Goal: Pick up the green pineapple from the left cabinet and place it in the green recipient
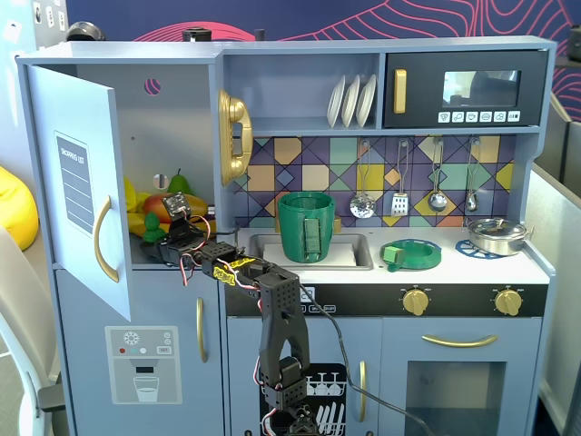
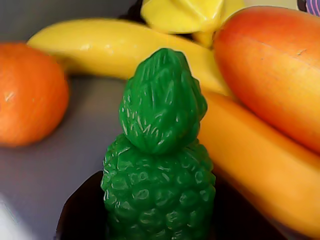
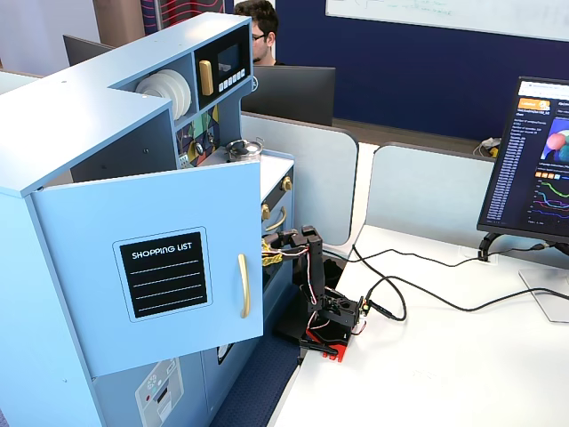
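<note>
Green, bumpy plastic pineapple [image 2: 159, 165] stands upright at the front of the grey-blue cupboard [image 1: 77, 195] shelf, clear of the banana [image 2: 115, 47] and mango [image 2: 272, 70] — easy to reach. Dark jaws [image 1: 162, 238] flank its base; whether they grip it, I cannot tell.

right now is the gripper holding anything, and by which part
It cannot be told for sure. In the wrist view the small bumpy dark-green toy pineapple stands upright right at the gripper, its lower body between dark shapes at the bottom edge, but whether they touch it cannot be made out.

In a fixed view, the pineapple [image 1: 151, 229] sits at the front edge of the open cabinet [image 1: 127, 154] shelf, fruit behind it; the green cup [image 1: 306, 226] stands in the sink [image 1: 349, 255], right of the cabinet.
</note>
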Action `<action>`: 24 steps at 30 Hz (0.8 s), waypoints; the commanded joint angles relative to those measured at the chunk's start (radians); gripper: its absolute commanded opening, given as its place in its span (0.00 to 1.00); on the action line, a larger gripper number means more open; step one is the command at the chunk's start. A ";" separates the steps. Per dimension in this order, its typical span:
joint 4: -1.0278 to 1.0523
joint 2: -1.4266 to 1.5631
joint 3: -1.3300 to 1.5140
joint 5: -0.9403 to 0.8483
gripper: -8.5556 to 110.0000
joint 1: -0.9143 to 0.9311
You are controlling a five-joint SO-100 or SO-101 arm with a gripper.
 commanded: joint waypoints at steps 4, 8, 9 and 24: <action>0.049 0.506 0.334 -0.267 0.07 -0.031; 0.104 0.761 0.494 -0.256 0.07 -0.017; 0.120 0.811 0.512 -0.247 0.07 -0.017; 0.322 1.115 0.551 -0.291 0.07 0.213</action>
